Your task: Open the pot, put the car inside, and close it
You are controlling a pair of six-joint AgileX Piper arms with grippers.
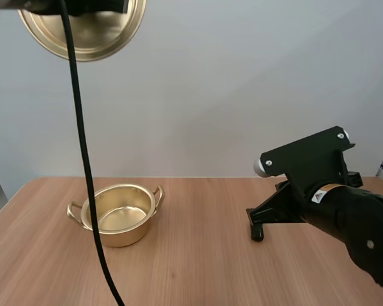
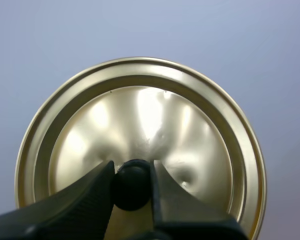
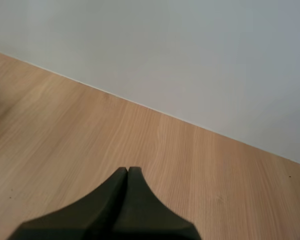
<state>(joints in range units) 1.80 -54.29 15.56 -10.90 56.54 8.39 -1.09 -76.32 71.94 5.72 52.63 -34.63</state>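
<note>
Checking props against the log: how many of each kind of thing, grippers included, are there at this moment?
Pot: 1, open on the table
Lid: 1, held up by its knob in the left gripper
Grippers: 2, the right gripper shut on nothing
Total: 4

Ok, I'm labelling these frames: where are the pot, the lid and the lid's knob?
pot (image 1: 118,237): high view, front outer wall.
lid (image 2: 155,115): left wrist view, shiny face.
knob (image 2: 132,182): left wrist view, its centre.
</note>
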